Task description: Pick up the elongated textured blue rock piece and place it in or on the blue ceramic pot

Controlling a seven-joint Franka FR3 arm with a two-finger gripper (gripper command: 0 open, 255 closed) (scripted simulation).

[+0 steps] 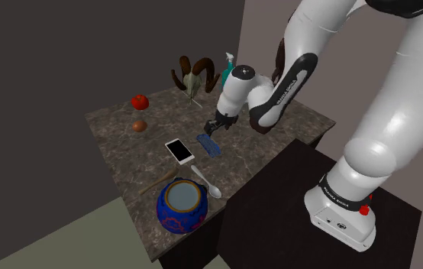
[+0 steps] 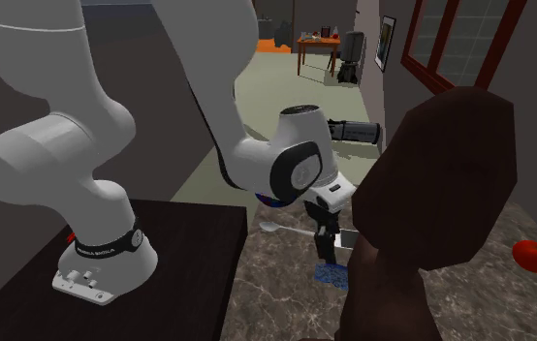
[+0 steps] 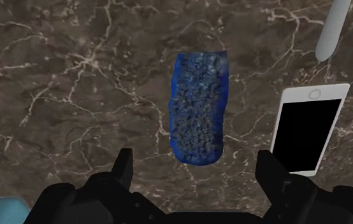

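The elongated blue rock piece lies flat on the dark marble table, beside the white phone. Its rough blue-grey surface shows just ahead of my gripper, whose black fingers stand wide apart, open, with nothing between them. In the shoulder view the gripper hovers just above the rock's far end. The blue pot with red markings stands at the table's near corner, apart from the gripper. In the second exterior view the gripper hangs over the rock.
A white spoon lies between phone and pot; its handle shows past the phone. A red tomato-like object, a brown ball, a horned skull and a teal bottle stand at the back.
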